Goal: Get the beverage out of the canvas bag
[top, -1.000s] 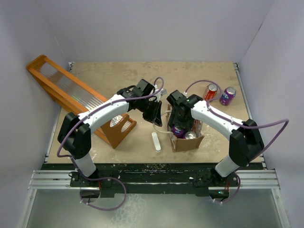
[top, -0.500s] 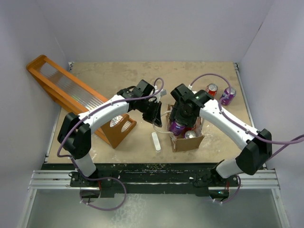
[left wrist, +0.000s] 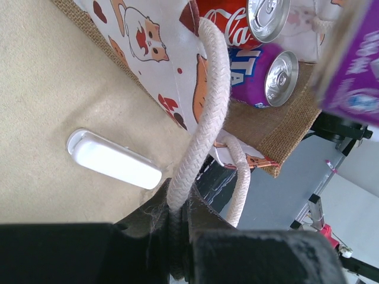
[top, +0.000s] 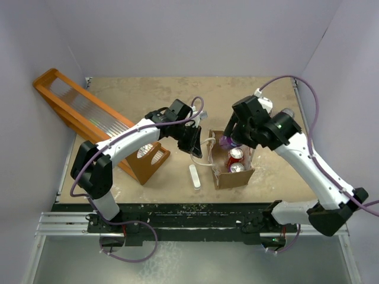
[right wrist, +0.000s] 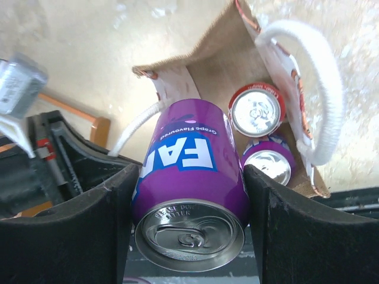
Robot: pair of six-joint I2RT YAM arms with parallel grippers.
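Gripping the purple can (top: pixel 225 141) roughly upright in the right gripper (right wrist: pixel 190 173), just above the far-left corner of the canvas bag (top: pixel 235 178) — with the left gripper (top: pixel 195 148) clenched on the white loop handle (left wrist: pixel 208 89) — so probably best carried off rightward, clear of the rim.

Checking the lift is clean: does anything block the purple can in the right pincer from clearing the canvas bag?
Nothing visible. The right pincer holds the purple Fanta can above the open canvas bag; the left pincer holds one rope handle aside.
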